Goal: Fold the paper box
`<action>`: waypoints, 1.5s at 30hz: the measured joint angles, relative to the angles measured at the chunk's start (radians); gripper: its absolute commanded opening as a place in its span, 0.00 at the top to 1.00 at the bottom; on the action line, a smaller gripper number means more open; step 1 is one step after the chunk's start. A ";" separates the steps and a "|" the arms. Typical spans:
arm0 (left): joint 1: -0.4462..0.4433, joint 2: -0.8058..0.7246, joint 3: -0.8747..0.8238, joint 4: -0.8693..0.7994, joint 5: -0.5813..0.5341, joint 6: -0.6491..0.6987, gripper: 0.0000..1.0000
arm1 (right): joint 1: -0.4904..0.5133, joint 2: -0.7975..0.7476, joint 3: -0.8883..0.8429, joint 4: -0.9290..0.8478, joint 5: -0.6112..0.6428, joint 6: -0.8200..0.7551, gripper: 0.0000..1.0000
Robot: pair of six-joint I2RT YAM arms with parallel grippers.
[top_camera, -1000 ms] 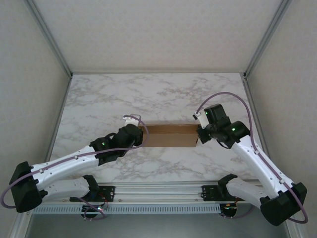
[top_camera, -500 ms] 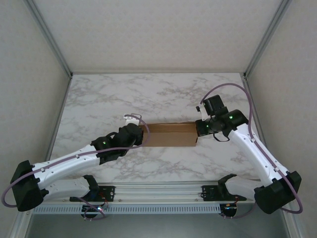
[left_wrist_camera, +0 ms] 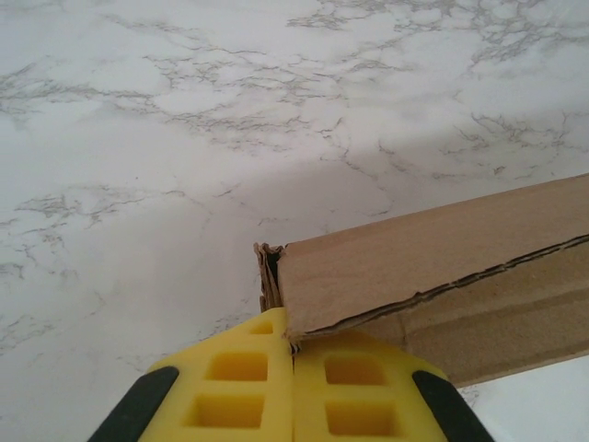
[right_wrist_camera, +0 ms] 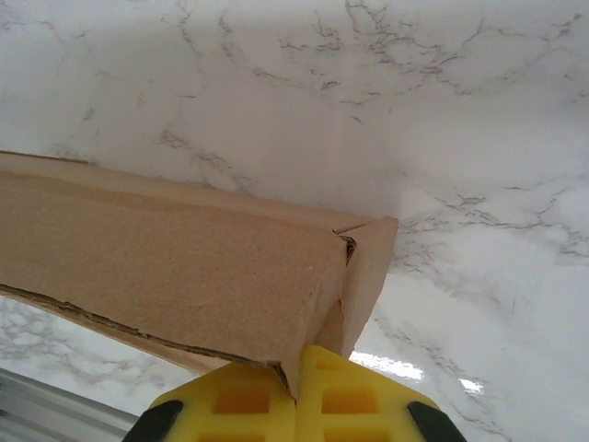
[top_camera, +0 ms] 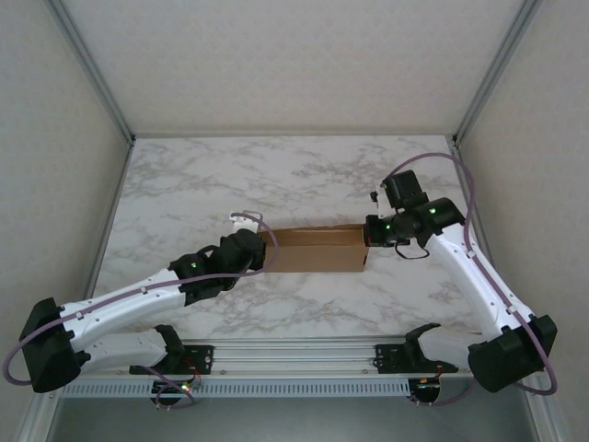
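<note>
The paper box (top_camera: 317, 249) is a long brown cardboard shape held up in the air over the middle of the marble table, gripped at both ends. My left gripper (top_camera: 269, 250) is at its left end. In the left wrist view the yellow pads (left_wrist_camera: 230, 387) are pressed together with a corner of the paper box (left_wrist_camera: 433, 267) pinched between them at my left gripper (left_wrist_camera: 293, 345). My right gripper (top_camera: 368, 241) is at the right end. There the paper box (right_wrist_camera: 175, 267) has its lower corner edge caught in my right gripper (right_wrist_camera: 296, 382), beside a folded end flap (right_wrist_camera: 368, 276).
White marble tabletop (top_camera: 304, 175) stretches behind the box and in front of it. Grey side walls with metal posts (top_camera: 92, 74) fence the table on the left, right and back. The arm bases and rail (top_camera: 294, 354) run along the near edge.
My right arm's wrist and elbow have swung back and up while its gripper stays at the box's right end. The left arm and the box have hardly moved.
</note>
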 measured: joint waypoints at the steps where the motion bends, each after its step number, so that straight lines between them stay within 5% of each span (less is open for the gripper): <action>1: 0.000 0.000 0.000 -0.001 0.000 0.000 0.94 | -0.006 0.000 0.000 0.000 -0.013 0.005 1.00; 18: 0.000 -0.001 -0.002 0.000 -0.006 0.000 0.94 | -0.102 -0.002 -0.022 0.028 -0.167 0.053 1.00; 33: -0.007 0.002 -0.002 0.025 0.046 0.003 0.94 | -0.071 -0.070 -0.072 0.016 0.014 -0.132 1.00; 45: -0.007 0.015 -0.009 0.064 0.046 0.003 0.94 | 0.017 -0.151 -0.246 0.240 0.181 -0.171 0.95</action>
